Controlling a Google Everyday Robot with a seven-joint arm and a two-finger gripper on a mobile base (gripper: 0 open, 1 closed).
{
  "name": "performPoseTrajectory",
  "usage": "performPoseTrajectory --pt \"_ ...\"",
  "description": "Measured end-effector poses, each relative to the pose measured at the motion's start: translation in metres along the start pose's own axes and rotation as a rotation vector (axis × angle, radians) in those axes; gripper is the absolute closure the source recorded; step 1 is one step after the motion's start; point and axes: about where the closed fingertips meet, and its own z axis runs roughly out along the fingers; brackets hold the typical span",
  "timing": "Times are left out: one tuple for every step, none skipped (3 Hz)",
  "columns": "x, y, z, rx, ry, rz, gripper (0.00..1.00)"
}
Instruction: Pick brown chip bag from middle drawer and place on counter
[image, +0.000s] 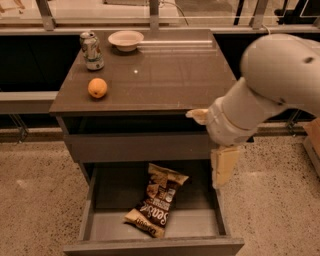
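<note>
The brown chip bag (156, 206) lies flat on the floor of the open middle drawer (150, 246), roughly in its middle, slanting from upper right to lower left. My gripper (206, 148) hangs at the right of the cabinet, just below the counter's front right edge and above the drawer's right wall. It is open and empty: one cream finger (198, 116) points left and the other (223, 166) points down. The gripper is above and to the right of the bag, not touching it. The counter (160, 75) is a dark glossy top.
On the counter stand a soda can (92, 50) at the back left, a white bowl (125, 39) at the back and an orange (97, 88) at the left front. A shut drawer front (135, 146) sits above the open drawer. My bulky white arm (280, 80) fills the right side.
</note>
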Motion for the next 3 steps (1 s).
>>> performPoseTrajectory --pt "0.001 0.016 0.055 -0.203 0.144 -0.322 0.00" --pt "0.012 0.029 0.083 -0.220 0.135 -0.531 0.00" --pt "0.011 0.027 0.082 -0.215 0.129 -0.609 0.00"
